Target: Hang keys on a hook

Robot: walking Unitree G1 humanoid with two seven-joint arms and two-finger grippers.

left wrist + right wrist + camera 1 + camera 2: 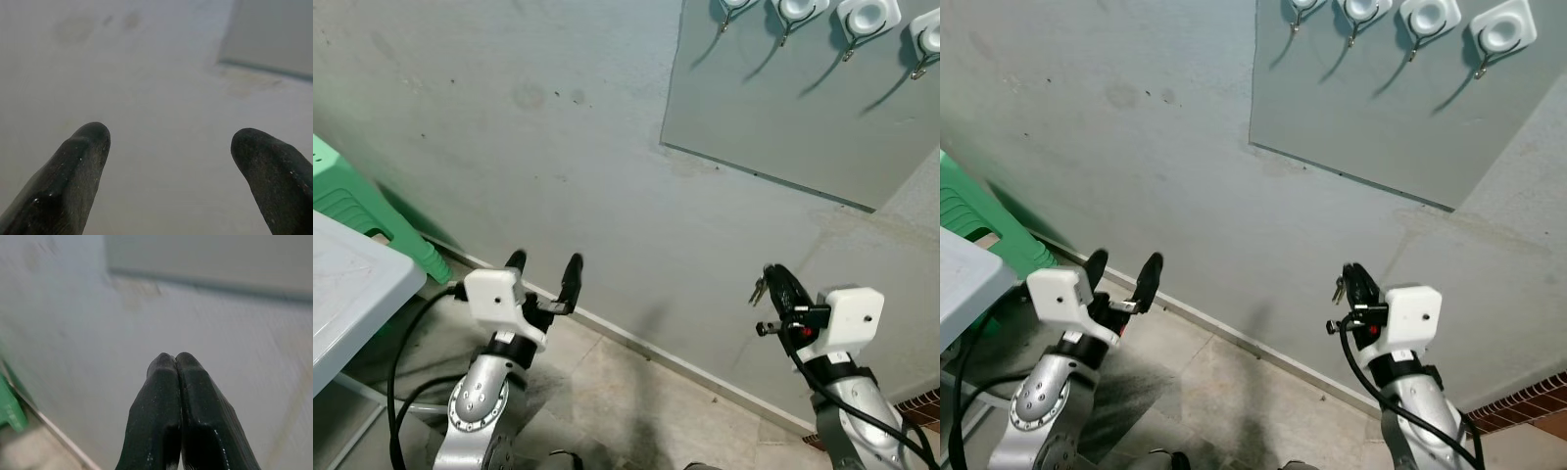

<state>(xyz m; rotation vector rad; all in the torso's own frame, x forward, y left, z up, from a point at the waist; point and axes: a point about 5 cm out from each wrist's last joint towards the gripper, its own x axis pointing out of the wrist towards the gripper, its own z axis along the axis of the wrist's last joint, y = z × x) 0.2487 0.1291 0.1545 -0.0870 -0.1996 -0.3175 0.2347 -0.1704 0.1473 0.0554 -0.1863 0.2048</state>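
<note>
So the keys (759,290) are picked up but not hung yet. The right gripper (776,281) has its jaws pinched tight on them, low and near the wall. They're small, metal and hard to make out, poking out to the left of the jaws. The hooks (862,22) sit up high on the far panel (773,117), well apart. Left gripper (544,264) hangs around with jaws wide and empty.
</note>
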